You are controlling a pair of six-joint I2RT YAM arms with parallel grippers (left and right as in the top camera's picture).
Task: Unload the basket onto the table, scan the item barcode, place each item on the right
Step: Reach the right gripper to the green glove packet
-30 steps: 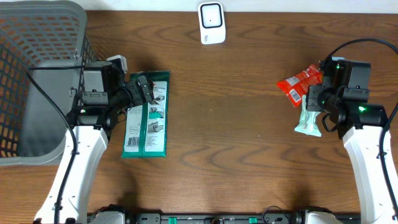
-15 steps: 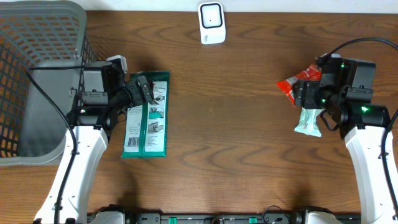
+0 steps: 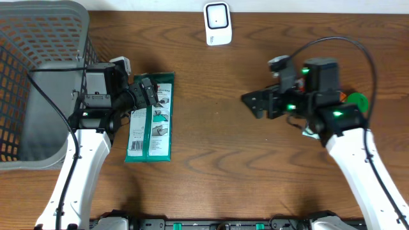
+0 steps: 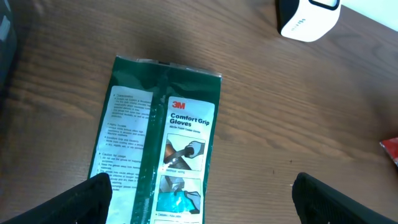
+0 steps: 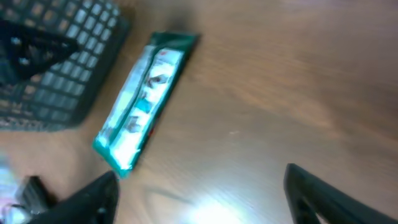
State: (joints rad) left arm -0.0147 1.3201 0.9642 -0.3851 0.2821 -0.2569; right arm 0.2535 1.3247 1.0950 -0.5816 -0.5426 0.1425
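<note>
The scan seems not yet started. The green glove pack (image 3: 151, 121) lies flat on the worktop (image 3: 217, 166) in the left centre of the overhead picture, just beside the grey basket (image 3: 64, 38). The white scanner (image 3: 218, 23) stands at the top centre, well apart from the pack, and nothing is in front of it.

The left fingers (image 4: 81, 199) are spread wide over the pack and pinch nothing. The right fingers (image 5: 93, 199) are also spread and empty. They hang over bare wood in the right centre, pointing toward the pack.

I judge that the whole work is left: to grip the pack, bring it to the scanner, and turn its barcode to the window. I cannot make out the barcode.
</note>
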